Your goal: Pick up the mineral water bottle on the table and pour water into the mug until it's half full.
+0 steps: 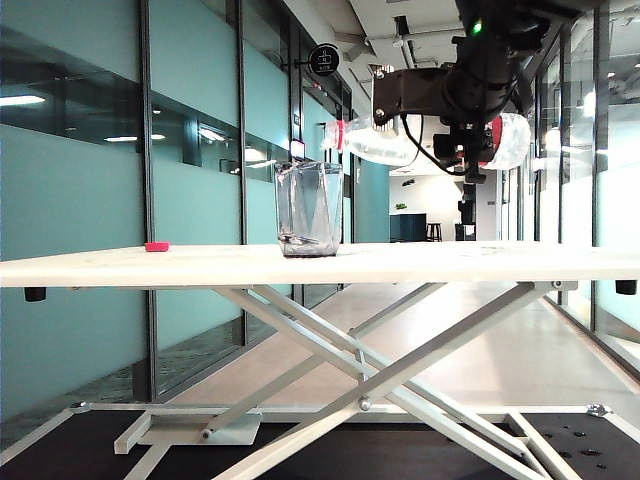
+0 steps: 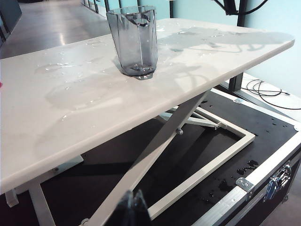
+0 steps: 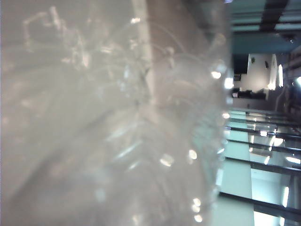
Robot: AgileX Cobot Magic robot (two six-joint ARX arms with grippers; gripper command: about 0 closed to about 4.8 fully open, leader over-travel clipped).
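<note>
The mineral water bottle (image 1: 385,142) lies almost level in the air, up and to the right of the mug (image 1: 308,208), its red-ringed neck pointing left toward the mug's rim. My right gripper (image 1: 468,150) is shut on the bottle's body near the red label. In the right wrist view the clear bottle (image 3: 117,117) fills the picture and hides the fingers. The greyish faceted mug (image 2: 134,40) stands upright on the white table (image 2: 70,108); I make out no clear water level in it. My left gripper (image 2: 134,206) is held nearly level, higher than the tabletop, its tips together and empty.
A small red cap (image 1: 157,246) lies on the table (image 1: 450,265) to the left of the mug. Water drops and thin puddles (image 2: 61,66) spread over the tabletop around the mug. Below are the scissor legs, a black case (image 2: 263,174) and loose cables (image 2: 268,89).
</note>
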